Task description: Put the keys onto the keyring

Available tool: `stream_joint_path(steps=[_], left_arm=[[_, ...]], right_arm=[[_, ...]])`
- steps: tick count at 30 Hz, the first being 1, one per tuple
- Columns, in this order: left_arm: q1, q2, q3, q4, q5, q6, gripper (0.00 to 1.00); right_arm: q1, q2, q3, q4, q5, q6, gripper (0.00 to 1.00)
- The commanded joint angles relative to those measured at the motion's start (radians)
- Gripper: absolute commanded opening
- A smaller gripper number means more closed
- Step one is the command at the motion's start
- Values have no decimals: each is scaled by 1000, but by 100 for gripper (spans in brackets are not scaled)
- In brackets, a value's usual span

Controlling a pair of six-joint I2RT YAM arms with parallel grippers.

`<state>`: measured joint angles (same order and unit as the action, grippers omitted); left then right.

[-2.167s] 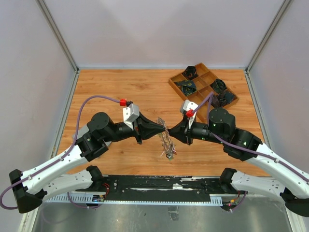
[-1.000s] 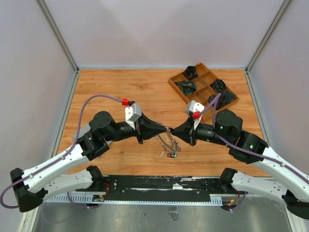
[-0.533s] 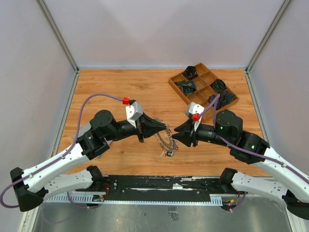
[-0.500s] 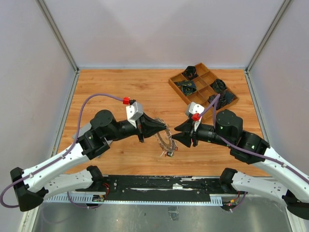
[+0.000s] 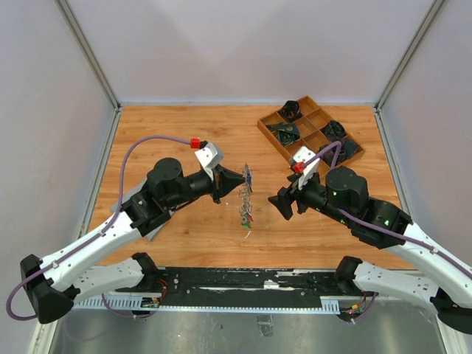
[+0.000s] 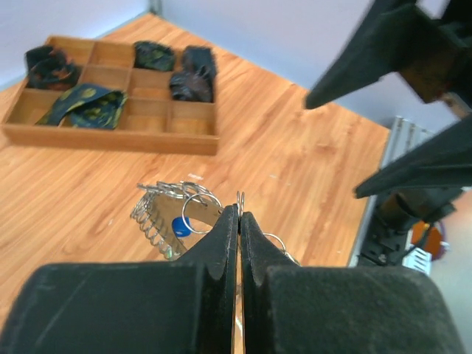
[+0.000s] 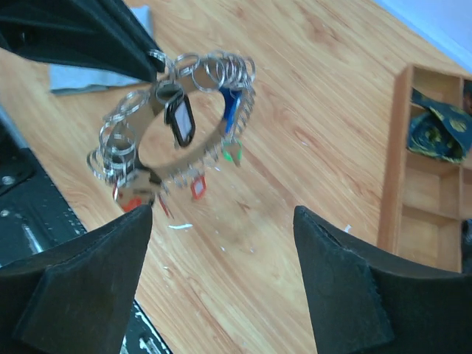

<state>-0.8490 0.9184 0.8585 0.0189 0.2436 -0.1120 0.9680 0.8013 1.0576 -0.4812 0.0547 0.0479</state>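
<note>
Left end effector [image 5: 240, 181] clamps the keyring [image 5: 246, 198] rim, right end effector [image 5: 281, 205] apart; likely stiff, slick metal, keys [image 7: 179, 118] dangling, so hold bare rim.

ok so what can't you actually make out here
Top view: the keyring hangs edge-on; its keys are too small to count.
Left wrist: the left gripper hides part of the keyring.
Right wrist: the wooden tray is cut off by the right edge.
All views: the tray contents are dark shapes, unclear.
</note>
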Motion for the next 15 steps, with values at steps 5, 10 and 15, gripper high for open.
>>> stream_joint_path(steps=[5,10,15], left_arm=[[129,186,128,52,15,11,1],[171,355,240,109,64,18,0],[209,494,273,196,78,-36,1]], right_arm=[[11,-14,-4,-83,198,93,84],[11,-17,-22,-92,193,123,85],[11,-7,-25,-108,187,142,85]])
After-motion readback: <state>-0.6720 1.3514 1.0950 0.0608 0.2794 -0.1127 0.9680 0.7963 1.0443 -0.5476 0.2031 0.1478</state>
